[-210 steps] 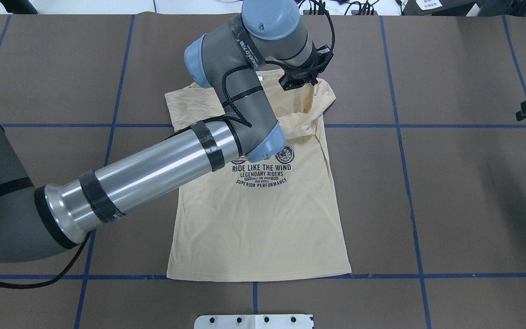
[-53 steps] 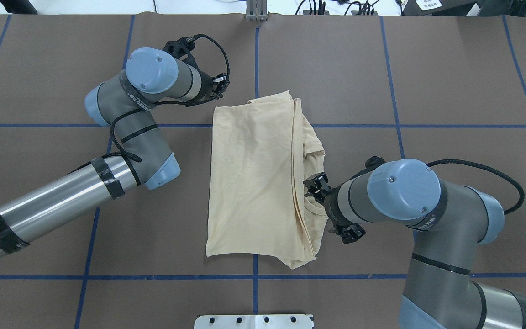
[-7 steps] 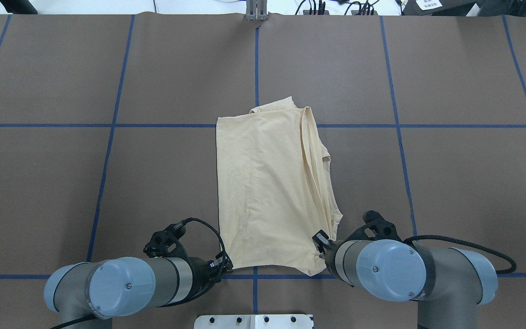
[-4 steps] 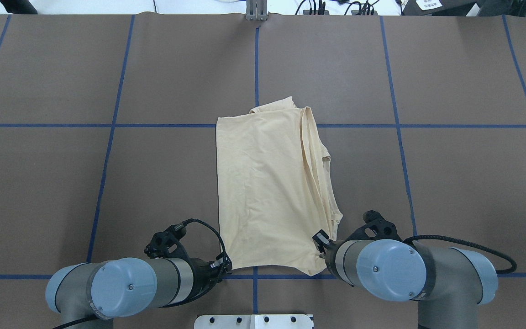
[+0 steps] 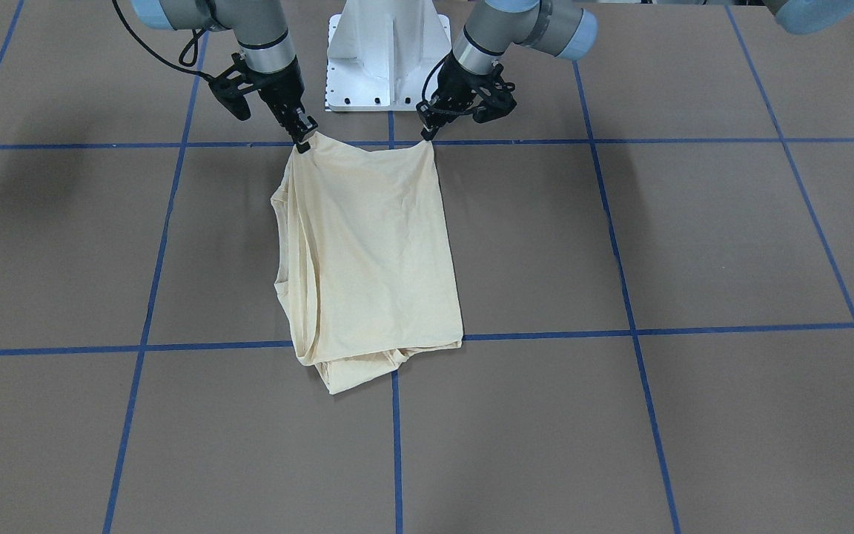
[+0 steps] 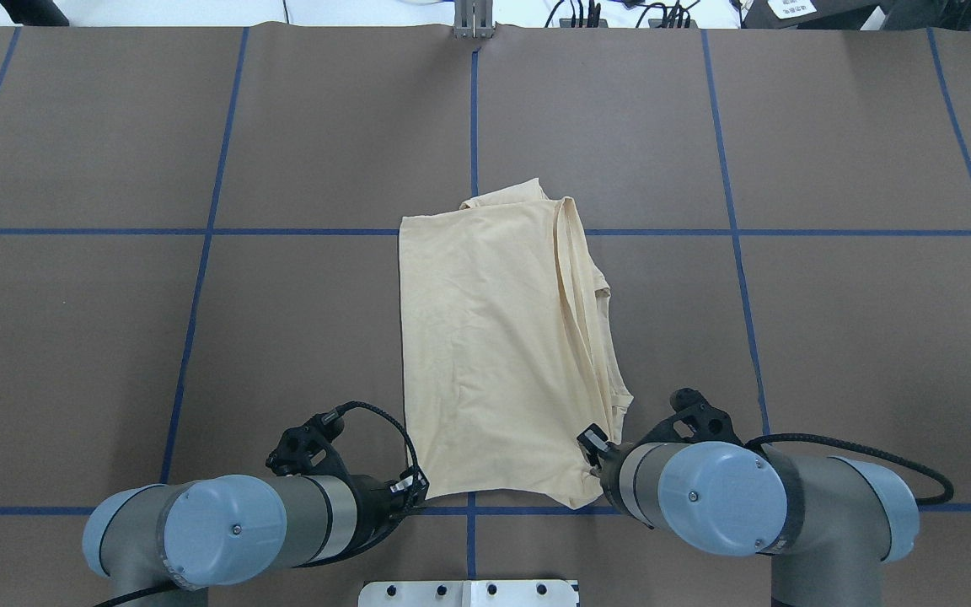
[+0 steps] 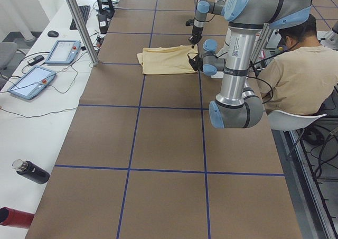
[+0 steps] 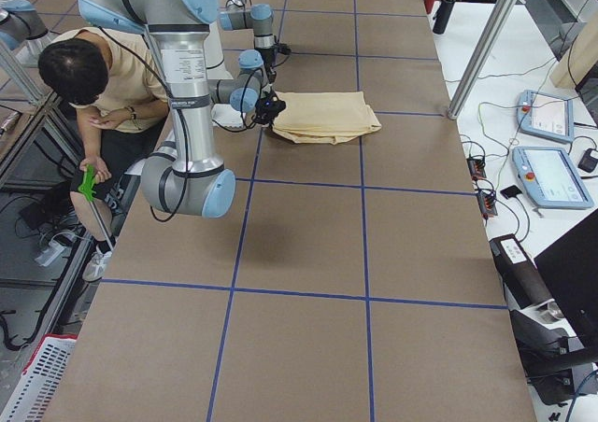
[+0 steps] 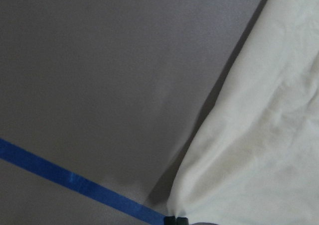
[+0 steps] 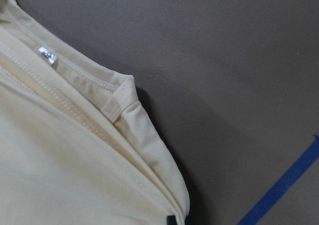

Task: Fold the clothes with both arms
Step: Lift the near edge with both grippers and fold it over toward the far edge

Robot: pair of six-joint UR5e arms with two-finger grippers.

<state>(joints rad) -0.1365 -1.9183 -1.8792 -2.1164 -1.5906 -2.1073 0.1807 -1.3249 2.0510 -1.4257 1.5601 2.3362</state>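
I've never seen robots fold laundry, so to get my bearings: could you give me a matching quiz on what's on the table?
Things:
1. shirt
2. left gripper
3. right gripper
4. tape

Descriptions:
A. blue lines
B. cream, folded
C. holds the shirt corner on the layered-edge side
D. holds the shirt corner on the smooth-fold side

Pairs: 1-B, 2-D, 3-C, 4-A

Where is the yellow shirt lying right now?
Seen from overhead, the shirt lies folded at the centre of the table, its near corners pinched by the left hand and right hand.
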